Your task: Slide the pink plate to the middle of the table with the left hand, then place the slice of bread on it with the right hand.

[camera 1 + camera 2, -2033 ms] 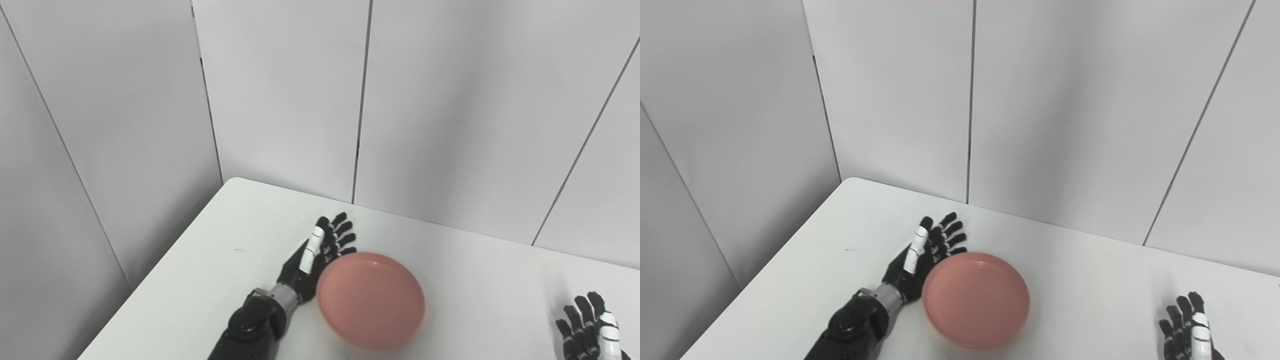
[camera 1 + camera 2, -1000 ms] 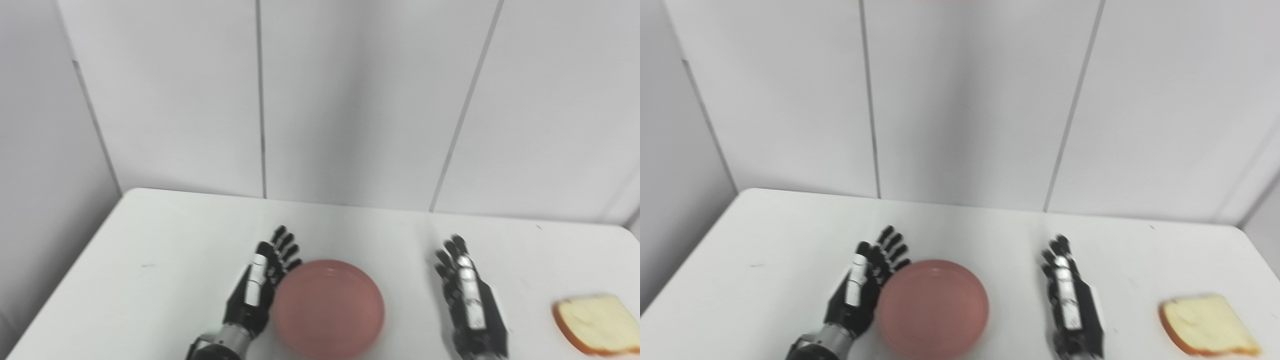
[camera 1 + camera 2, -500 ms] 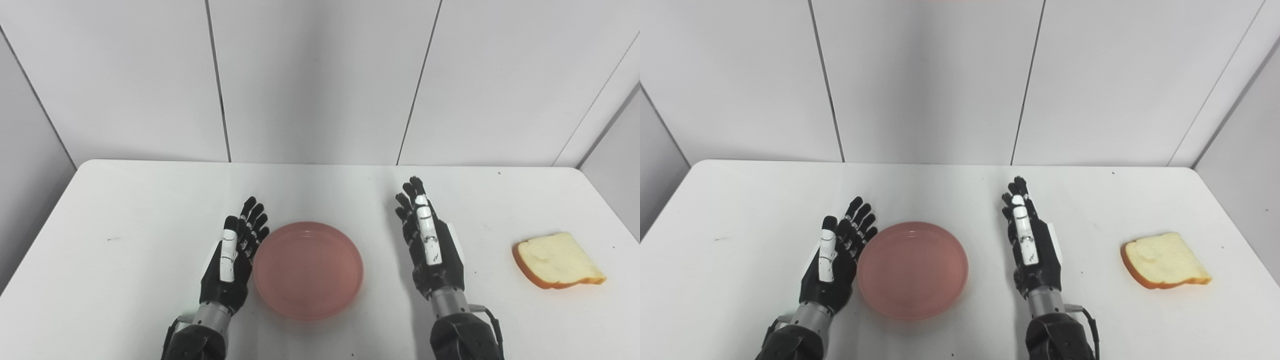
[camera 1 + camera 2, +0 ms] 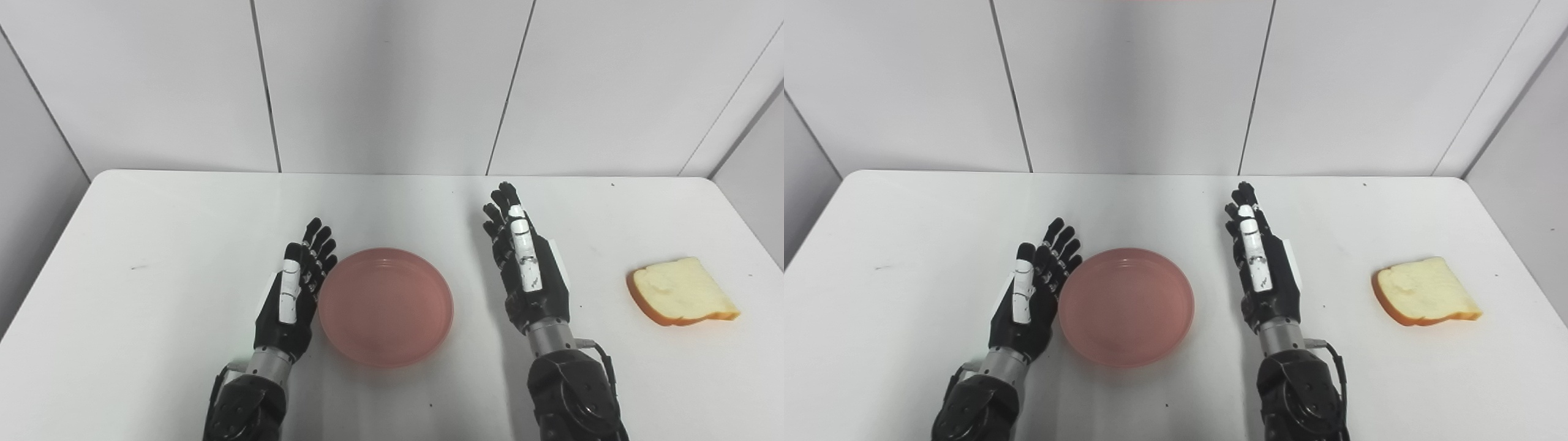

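A: Status of the task, please.

B: Stage one looks complete or nearly so. The pink plate point(image 4: 386, 306) lies flat near the middle of the worktop point(image 4: 153, 245), a little toward the near edge. The left hand point(image 4: 293, 298) stands edge-on just beside the plate's left rim, fingers straight and held together, holding nothing. Whether it touches the rim cannot be resolved from either view.

A: And stage two?

B: Not yet started, by my reading. The slice of bread point(image 4: 680, 292) lies flat on the worktop at the right side, well apart from the plate. Nothing is on the plate.

A: Where is the right hand?

B: The right hand point(image 4: 528, 268) is between the plate and the bread, nearer the plate. It is also edge-on, fingers extended and together, empty. It is clear of both objects.

A: So what remains?

B: Judged from the layout: the right hand must travel to the right, take up the bread, carry it back across and set it down on the plate. The left hand has, at most, a small correction of the plate's position to make.

A: Give me the inventory.

B: Count as follows:
- Plates: one, pink, shallow, round.
- Bread slices: one, pale with a brown crust.
- Hands: two, both black with white segments, both open.
- Worktops: one, white, with a few small dark specks.
Nothing else rests on the surface in either view.
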`<state>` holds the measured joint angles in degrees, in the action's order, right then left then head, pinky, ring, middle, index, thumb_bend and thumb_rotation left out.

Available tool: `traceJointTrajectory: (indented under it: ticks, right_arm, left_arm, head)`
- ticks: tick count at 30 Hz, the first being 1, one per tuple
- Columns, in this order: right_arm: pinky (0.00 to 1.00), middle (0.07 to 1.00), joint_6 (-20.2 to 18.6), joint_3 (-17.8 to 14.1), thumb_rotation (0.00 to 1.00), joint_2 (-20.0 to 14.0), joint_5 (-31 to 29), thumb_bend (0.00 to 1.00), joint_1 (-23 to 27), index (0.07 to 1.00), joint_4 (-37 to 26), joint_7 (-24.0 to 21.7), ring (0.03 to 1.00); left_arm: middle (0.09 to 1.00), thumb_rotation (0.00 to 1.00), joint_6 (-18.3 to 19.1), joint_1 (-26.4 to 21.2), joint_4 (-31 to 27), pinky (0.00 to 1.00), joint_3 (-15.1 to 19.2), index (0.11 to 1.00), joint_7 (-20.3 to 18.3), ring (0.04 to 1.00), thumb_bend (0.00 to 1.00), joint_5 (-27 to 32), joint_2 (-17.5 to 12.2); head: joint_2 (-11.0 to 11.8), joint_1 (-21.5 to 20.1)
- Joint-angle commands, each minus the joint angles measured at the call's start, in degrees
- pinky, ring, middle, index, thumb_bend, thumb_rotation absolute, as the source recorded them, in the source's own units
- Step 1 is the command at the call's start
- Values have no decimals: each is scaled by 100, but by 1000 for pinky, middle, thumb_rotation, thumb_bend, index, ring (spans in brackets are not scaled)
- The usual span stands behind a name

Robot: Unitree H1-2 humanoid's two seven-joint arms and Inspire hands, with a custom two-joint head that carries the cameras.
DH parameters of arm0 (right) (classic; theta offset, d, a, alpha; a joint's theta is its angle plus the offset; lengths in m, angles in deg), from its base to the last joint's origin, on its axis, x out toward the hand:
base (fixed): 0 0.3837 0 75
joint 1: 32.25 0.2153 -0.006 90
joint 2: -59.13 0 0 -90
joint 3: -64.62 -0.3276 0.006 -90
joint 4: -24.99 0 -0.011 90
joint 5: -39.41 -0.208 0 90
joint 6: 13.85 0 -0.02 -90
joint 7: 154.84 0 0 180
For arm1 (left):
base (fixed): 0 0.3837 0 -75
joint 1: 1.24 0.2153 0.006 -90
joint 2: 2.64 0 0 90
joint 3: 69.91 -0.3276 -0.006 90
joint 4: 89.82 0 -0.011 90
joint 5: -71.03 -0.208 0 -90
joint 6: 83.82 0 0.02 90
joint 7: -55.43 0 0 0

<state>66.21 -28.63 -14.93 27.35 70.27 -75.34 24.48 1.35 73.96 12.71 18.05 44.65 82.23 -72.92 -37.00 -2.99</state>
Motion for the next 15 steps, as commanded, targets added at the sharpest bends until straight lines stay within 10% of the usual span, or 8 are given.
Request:
traceJointTrajectory:
  ticks: [1,15]
  right_arm:
    - [988,957,-3,7,838,-91,-46,636,187,952,-194,-101,952]
    - [973,920,-29,80,804,-426,-83,624,256,916,-227,-272,924]
  left_arm:
    - [1000,1000,-165,-28,-67,1000,-9,964,63,999,730,-76,52]
    - [1000,1000,-115,-70,-34,1000,-3,961,128,996,722,-108,11]
  head:
    - [-4,18]
    - [17,55]
